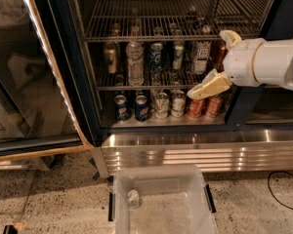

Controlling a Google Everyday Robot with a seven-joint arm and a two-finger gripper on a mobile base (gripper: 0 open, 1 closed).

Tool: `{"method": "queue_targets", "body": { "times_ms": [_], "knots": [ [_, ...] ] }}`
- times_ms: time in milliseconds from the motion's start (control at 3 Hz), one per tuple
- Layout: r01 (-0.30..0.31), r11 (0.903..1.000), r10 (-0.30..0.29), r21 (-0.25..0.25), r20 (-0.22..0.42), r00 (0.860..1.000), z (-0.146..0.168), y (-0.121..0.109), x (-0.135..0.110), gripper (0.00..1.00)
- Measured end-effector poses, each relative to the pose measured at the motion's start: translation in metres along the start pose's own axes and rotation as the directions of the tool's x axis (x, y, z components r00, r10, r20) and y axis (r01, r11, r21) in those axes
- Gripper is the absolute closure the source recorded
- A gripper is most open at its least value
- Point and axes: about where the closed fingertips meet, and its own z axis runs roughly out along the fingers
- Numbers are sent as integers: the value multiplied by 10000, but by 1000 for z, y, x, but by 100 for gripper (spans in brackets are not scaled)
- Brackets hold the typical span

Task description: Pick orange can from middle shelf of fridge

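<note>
At the right end of the middle shelf (pixel 146 87) my gripper (pixel 211 65) hangs spread, empty: approach step. Next I steer left to the orange can (pixel 111 57) at the left end.

- No word, brand name or number can be read anywhere in the fridge (pixel 72 82);
- the two blue cans (pixel 120 107) on the lowest level each carry a round red, white and blue emblem; its lettering is too blurred to read;
- labels on the middle shelf (pixel 103 87) show only as patches of colour;
- the pincer (pixel 207 65), plain and unmarked, hangs before the right end of that shelf, fingers spread apart.
</note>
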Motion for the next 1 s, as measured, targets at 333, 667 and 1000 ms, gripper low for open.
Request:
{"method": "queue_targets", "body": {
  "times_ms": [333,667,1000],
  "knots": [
    [103,9999,-99,-76,522,9986,18,6,-12,0],
    [-135,9999,143,-69,1391,9902,47,20,-30,0],
    [-475,9988,442,101,2175,9751,69,33,-49,0]
  ]
}}
